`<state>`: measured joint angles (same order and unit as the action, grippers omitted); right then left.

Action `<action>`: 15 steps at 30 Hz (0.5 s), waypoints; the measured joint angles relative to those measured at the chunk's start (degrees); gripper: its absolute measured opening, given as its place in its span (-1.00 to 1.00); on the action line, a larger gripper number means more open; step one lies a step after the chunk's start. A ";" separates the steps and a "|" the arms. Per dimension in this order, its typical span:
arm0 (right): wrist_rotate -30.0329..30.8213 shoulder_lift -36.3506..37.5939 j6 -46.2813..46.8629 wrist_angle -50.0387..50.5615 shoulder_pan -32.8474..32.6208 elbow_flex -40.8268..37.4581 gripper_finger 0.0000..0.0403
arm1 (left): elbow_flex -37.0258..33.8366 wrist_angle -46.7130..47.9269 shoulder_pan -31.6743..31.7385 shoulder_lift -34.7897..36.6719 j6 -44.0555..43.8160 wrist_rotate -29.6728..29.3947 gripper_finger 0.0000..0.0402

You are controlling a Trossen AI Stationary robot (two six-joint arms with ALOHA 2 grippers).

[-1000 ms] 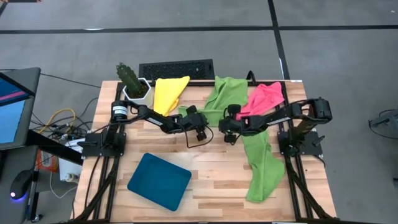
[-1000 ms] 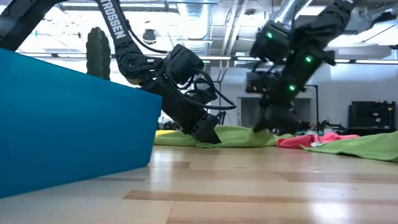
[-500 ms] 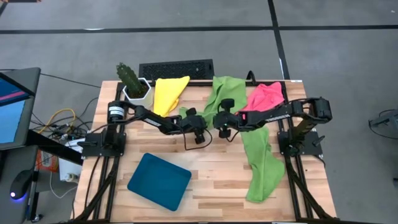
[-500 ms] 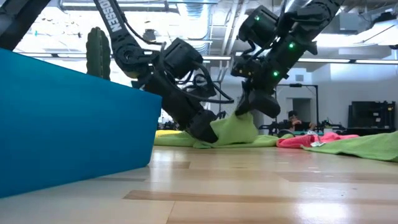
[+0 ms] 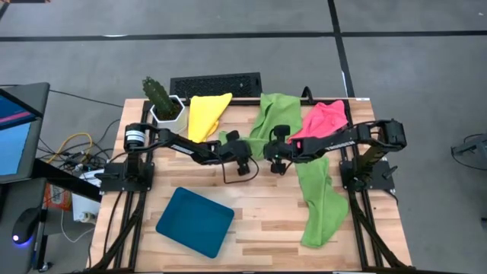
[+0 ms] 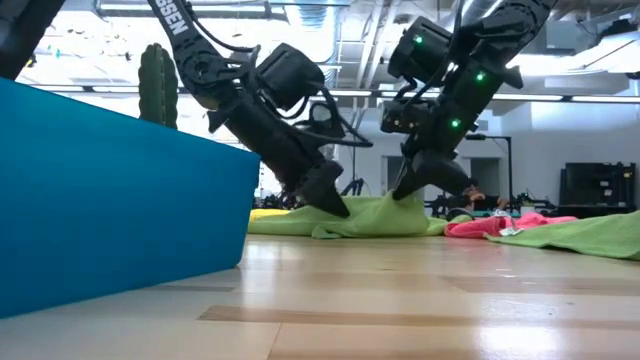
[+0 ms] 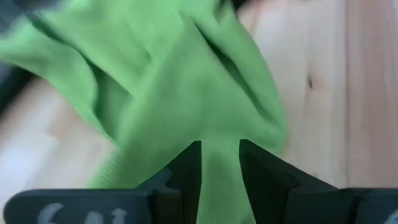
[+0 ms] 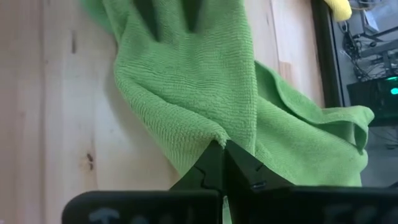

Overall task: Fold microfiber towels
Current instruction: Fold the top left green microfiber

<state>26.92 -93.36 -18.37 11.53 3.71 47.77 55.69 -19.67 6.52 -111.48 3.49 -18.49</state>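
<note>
Between the two grippers near the table's far middle, a crumpled lime-green microfiber towel [image 5: 268,122] is pinched by the right one only: the left gripper [image 7: 219,163] holds nothing between its part-open fingers, the right gripper [image 8: 223,155] is clamped tight on an edge. No towel looks folded yet; the yellow towel [image 5: 207,113], pink towel [image 5: 323,119] and long green towel [image 5: 319,199] lie loose. The right wrist view and the low view show the pinch; the high view shows the other towels.

Green towel [image 8: 205,81] shows a soft, nubby microfiber weave, matt all over, creased into loose folds. The desk [image 6: 420,300] is pale planked wood, smooth, with a glossy sheen catching the ceiling lights. The right pincer [image 8: 222,163] looks like matt black plastic. The teal tray [image 6: 110,200] is smooth, evenly matt.
</note>
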 joint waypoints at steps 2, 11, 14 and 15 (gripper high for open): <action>0.00 0.00 0.06 0.00 -0.34 0.00 -0.90 | 0.04 -2.82 0.00 0.09 2.05 -2.38 -0.49; 0.04 0.02 0.83 0.05 -0.34 0.00 -0.86 | 0.15 -4.39 2.82 -1.05 4.55 -3.10 -0.49; 0.04 0.04 0.85 0.05 -0.34 0.00 -0.87 | 0.13 -5.59 4.13 -3.43 3.40 1.15 -0.49; 0.04 0.04 0.85 0.05 -0.34 0.00 -0.87 | 0.15 -6.56 4.44 -4.26 3.04 1.81 -0.49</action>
<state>26.96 -93.32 -17.52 11.57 3.38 47.77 55.83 -26.23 10.97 -115.75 6.53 -16.68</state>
